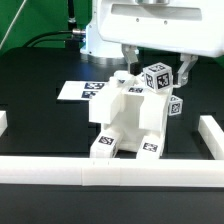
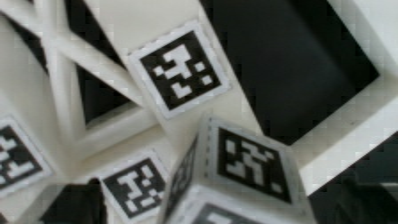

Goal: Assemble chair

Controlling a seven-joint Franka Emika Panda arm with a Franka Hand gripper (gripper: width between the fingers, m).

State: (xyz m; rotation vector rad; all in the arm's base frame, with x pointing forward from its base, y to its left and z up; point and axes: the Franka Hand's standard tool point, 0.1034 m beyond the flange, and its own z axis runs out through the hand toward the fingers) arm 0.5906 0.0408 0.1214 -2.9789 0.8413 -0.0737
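Chunky matte white plastic with square black-and-white tags (image 1: 150,147), the chair (image 1: 128,122) stands mid-worktop (image 1: 40,140). The gripper (image 1: 158,68) crowds its top. Dark fingers (image 1: 185,68) flank a tagged block (image 1: 156,76) at the chair's one o'clock; they do not clamp it. At ten o'clock the marker board (image 1: 84,90) lies partly hidden. The wrist view shows one whole, clear tag among cropped ones (image 2: 183,72).
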